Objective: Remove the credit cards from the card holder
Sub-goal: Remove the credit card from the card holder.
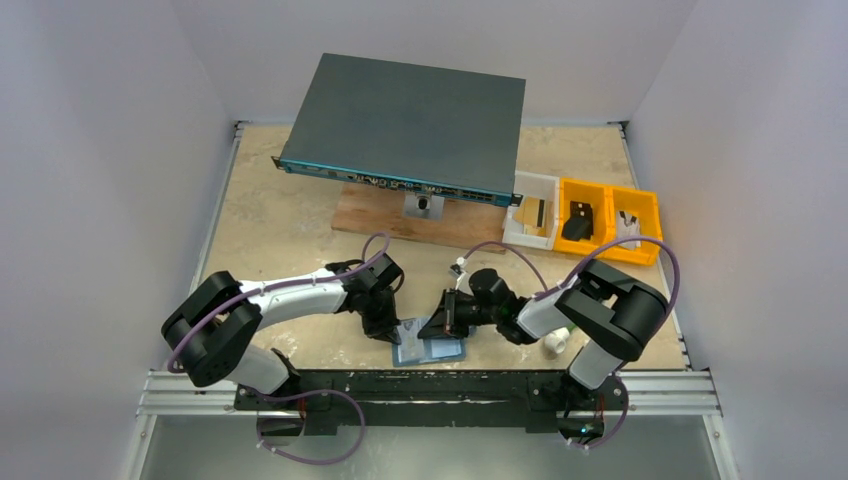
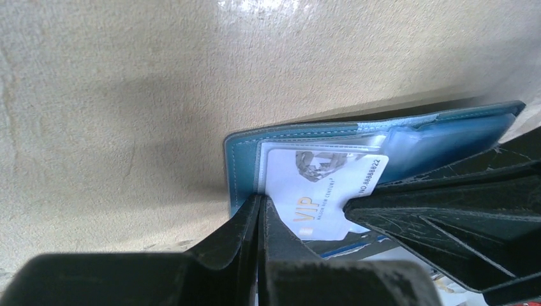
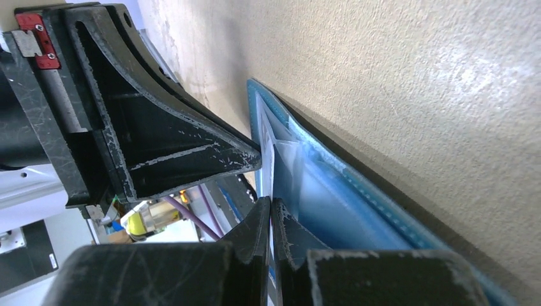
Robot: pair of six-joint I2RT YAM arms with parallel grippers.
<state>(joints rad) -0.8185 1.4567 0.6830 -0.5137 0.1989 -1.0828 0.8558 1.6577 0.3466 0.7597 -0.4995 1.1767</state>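
The steel-blue card holder (image 1: 430, 351) lies open on the table near the front edge, between both grippers. My left gripper (image 1: 387, 328) is shut on the card holder's left edge (image 2: 242, 167), its jaws pressed together at the blue rim and clear sleeve (image 2: 260, 199). A white credit card (image 2: 319, 191) printed "VIP" sticks partly out of a slot. My right gripper (image 1: 447, 322) is shut on that card's edge (image 3: 271, 203); the card shows edge-on (image 3: 266, 171) against the blue lining (image 3: 344, 204). Other cards are hidden.
A large dark grey box (image 1: 405, 120) rests on a wooden board (image 1: 370, 215) at the back. A white bin (image 1: 533, 212) and two yellow bins (image 1: 605, 218) stand at the right. A small white object (image 1: 555, 343) lies by the right arm. The metal rail (image 1: 430, 385) borders the front.
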